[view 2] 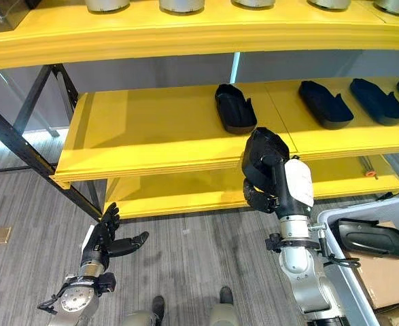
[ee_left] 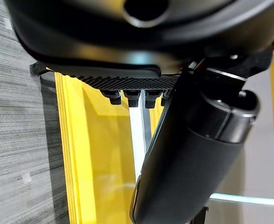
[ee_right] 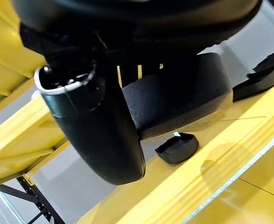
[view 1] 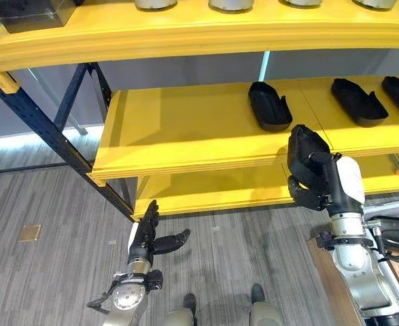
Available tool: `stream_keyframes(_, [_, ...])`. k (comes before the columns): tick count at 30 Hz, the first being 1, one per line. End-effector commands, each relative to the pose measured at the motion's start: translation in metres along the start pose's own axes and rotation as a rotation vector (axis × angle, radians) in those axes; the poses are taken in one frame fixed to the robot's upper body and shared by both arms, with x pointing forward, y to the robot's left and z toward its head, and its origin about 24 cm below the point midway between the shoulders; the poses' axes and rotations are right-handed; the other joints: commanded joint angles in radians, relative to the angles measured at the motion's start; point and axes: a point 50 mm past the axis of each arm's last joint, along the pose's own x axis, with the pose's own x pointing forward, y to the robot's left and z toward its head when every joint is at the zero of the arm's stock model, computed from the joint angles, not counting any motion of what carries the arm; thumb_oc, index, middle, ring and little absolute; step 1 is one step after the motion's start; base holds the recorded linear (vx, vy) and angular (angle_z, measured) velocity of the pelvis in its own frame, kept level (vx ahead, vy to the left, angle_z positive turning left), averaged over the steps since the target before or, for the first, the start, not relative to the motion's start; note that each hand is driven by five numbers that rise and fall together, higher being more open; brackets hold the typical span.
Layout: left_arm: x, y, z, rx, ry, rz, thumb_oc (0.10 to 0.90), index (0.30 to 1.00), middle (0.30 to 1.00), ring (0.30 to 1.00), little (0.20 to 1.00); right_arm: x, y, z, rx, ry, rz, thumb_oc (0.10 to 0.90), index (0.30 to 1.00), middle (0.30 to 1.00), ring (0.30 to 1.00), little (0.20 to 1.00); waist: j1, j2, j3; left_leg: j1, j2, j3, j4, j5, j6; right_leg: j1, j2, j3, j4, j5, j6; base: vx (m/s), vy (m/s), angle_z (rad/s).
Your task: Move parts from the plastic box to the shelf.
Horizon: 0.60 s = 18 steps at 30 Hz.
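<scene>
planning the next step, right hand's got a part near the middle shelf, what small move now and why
Probably carry the black part forward over the middle shelf: the right hand grips it at the shelf's front edge, with bare yellow board beside the shelved part.

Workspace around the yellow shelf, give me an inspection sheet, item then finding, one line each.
Surface: yellow middle shelf, mostly bare on its left half.
Job's things: four black parts lie in a row on the middle shelf, nearest one; another black part lies in the plastic box at the robot's right.
Clutter: grey round items on the top shelf; cardboard in the box.
Hands: right hand raised at the shelf edge, curled on a held black part; left hand low over the floor, fingers straight, holding nothing.
Cables: black ones along both arms.
Surroundings: grey striped floor, dark blue rack bracing.
</scene>
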Motion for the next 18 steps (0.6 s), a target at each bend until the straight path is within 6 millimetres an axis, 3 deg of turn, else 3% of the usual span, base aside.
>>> stream_keyframes(1, [0.006, 0.009, 0.050, 0.004, -0.264, 0.001, 0.900, 1.000, 1.000, 1.000, 1.000, 0.026, -0.049, 0.054, 0.053, -0.324, -0.262, 0.400, 0.300, 0.300, 0.300, 0.300, 0.006, -0.033, -0.144, 0.107, 0.044, -0.016, -0.037, -0.121, 0.030, -0.101, -0.020, 0.031, -0.014, 0.077, 0.015, 0.08, -0.115, 0.29])
stream_keyframes(6, [0.004, 0.008, 0.049, -0.012, -0.252, -0.005, 0.900, 1.000, 1.000, 1.000, 1.000, 0.026, -0.053, 0.060, 0.053, -0.359, -0.288, 0.400, 0.300, 0.300, 0.300, 0.300, 0.009, -0.015, -0.166, 0.127, 0.083, -0.017, -0.084, -0.099, 0.020, -0.092, 0.006, 0.018, 0.017, 0.031, -0.002, 0.06, -0.073, 0.07])
stream_keyframes(18, [0.003, 0.004, 0.048, -0.021, -0.254, -0.006, 0.900, 1.000, 1.000, 1.000, 1.000, 0.030, -0.053, 0.080, 0.037, -0.473, -0.297, 0.400, 0.300, 0.300, 0.300, 0.300, 0.021, 0.011, -0.183, 0.149, 0.105, -0.014, -0.150, -0.063, 0.008, -0.076, 0.018, 0.008, 0.022, 0.004, -0.014, 0.02, -0.020, 0.00])
